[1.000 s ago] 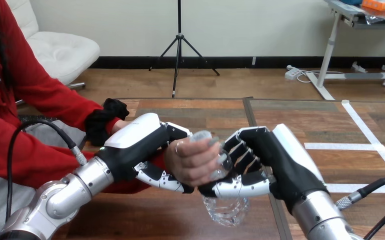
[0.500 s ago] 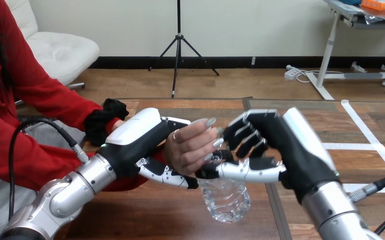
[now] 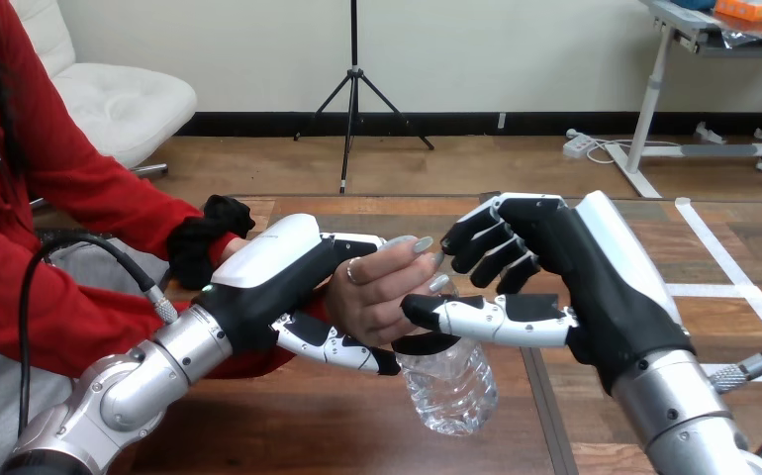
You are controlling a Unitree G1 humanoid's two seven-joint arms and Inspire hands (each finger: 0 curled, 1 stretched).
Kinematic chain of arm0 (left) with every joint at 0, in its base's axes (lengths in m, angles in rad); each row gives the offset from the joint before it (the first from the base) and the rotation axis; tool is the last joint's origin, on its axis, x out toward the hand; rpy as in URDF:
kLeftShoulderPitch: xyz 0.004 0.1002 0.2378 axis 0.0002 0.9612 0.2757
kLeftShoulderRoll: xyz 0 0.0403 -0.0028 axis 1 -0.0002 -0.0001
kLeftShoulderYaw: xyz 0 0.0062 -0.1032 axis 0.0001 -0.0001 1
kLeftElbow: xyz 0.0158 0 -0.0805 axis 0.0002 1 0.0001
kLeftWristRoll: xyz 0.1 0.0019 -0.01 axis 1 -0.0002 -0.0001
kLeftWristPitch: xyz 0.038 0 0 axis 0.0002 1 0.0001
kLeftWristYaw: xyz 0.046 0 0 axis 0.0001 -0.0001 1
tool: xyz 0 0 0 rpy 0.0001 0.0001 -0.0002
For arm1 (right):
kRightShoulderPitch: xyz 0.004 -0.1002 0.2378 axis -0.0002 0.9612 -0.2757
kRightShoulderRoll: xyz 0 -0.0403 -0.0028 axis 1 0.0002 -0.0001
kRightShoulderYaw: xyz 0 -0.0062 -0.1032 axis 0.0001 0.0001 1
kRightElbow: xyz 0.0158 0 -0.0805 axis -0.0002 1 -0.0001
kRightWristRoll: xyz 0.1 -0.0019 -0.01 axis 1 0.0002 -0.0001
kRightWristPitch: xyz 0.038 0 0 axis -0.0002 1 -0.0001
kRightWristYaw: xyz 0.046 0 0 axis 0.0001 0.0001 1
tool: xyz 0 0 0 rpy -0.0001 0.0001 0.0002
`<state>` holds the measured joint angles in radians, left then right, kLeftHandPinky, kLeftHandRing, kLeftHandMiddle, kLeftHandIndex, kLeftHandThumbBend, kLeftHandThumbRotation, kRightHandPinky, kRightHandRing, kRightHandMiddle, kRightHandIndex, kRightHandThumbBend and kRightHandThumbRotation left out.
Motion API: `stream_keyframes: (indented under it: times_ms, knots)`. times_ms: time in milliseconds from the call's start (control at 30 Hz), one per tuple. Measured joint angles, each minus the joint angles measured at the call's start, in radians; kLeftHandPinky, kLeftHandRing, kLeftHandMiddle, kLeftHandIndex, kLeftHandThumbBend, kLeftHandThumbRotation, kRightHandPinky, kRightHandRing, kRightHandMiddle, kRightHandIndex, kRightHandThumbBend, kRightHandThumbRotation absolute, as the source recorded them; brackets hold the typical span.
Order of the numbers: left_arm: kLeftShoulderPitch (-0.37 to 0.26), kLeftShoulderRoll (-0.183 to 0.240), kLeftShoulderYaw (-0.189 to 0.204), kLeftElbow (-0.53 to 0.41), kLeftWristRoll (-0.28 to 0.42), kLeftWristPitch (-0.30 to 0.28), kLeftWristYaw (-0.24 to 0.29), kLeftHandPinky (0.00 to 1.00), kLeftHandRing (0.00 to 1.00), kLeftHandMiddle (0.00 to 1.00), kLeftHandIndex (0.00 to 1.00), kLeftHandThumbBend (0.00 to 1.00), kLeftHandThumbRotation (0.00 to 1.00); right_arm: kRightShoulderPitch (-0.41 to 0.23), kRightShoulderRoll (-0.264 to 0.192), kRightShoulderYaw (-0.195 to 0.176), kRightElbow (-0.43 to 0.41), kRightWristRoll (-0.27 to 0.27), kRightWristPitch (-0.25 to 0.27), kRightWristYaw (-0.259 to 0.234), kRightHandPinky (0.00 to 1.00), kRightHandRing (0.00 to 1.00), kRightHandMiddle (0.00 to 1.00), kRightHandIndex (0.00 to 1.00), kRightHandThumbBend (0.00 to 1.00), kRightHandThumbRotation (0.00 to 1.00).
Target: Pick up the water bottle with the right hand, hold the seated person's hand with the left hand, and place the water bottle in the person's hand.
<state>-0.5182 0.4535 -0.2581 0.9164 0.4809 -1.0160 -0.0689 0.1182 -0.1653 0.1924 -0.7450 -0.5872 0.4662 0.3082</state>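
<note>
Bottle (image 3: 448, 388) near upright — base down

The clear ribbed plastic water bottle (image 3: 448, 386) loses its neck and cap behind the person's hand (image 3: 382, 292) and my right hand (image 3: 555, 262), so I cannot tell what grips it. My left hand (image 3: 278, 259) covers the person's wrist. My silver left forearm (image 3: 130, 396) and right forearm (image 3: 684, 427) are cut by the bottom edge.

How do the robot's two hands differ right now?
The left hand is curled round the person's hand; the right hand has loose fingers, clear of the water bottle. The left hand's white back faces up; the right hand's tilts sideways. Both are black with white shells.
</note>
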Motion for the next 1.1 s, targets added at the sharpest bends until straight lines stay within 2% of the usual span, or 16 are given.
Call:
stream_keyframes:
  times_ms: [233, 567, 867, 1100]
  knots:
    - [0.0, 0.0, 0.0, 0.001, -0.001, -0.001, -0.004, 0.65, 0.72, 0.77, 0.84, 0.99, 0.52, 0.018, -0.007, -0.02, -0.001, 0.008, 0.0, 0.002, 0.46, 0.54, 0.57, 0.59, 0.97, 0.45]
    - [0.0, 0.004, 0.0, 0.001, -0.002, -0.011, -0.007, 0.76, 0.85, 0.93, 0.97, 1.0, 0.55, 0.063, -0.017, -0.055, -0.002, 0.057, 0.0, 0.006, 0.45, 0.53, 0.58, 0.6, 0.98, 0.47]
    - [0.0, 0.007, 0.0, 0.001, 0.002, -0.02, -0.004, 0.86, 0.96, 0.99, 1.0, 1.0, 0.66, 0.103, -0.027, -0.081, -0.004, 0.105, -0.001, 0.006, 0.44, 0.53, 0.58, 0.61, 0.98, 0.49]
    - [0.0, 0.012, 0.0, 0.001, 0.036, -0.029, 0.029, 0.93, 0.99, 1.0, 1.0, 1.0, 0.72, 0.13, -0.03, -0.107, -0.004, 0.152, -0.017, 0.001, 0.43, 0.52, 0.58, 0.62, 0.98, 0.5]
